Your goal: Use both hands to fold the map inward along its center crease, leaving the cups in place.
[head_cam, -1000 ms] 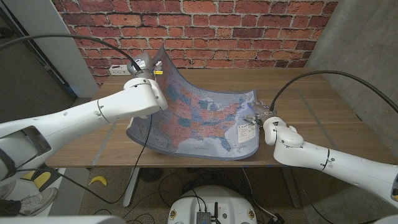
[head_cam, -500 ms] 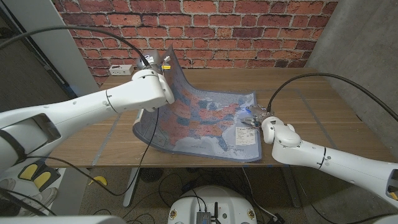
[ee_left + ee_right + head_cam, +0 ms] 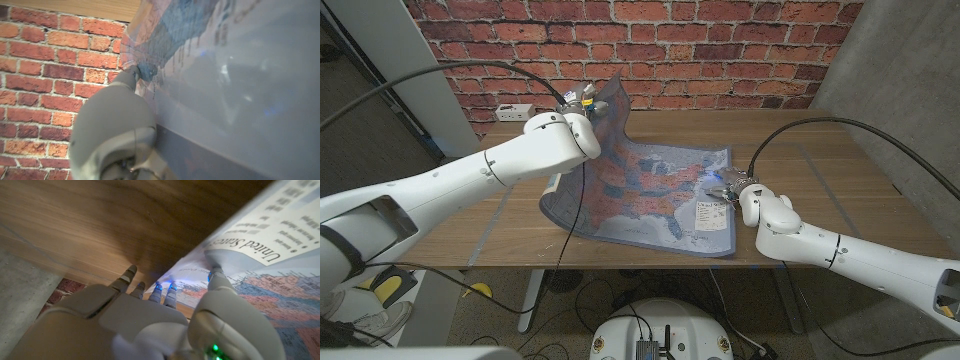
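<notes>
Laminated and glossy, the map (image 3: 650,190) ran crosswise on the tabletop (image 3: 840,160) between my hands. My left hand (image 3: 582,105) gripped its raised left edge; my right hand (image 3: 732,188) lay open at the low right edge opposite.

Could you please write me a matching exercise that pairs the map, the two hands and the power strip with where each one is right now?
Things:
1. left hand
2. right hand
3. map
4. power strip

Places or states:
A. at the table's far left edge, by the brick wall
B. holding the map's edge lifted off the table
C. open at the map's low edge near the white legend
D. partly raised, partly lying on the table

Pairs: 1-B, 2-C, 3-D, 4-A
</notes>
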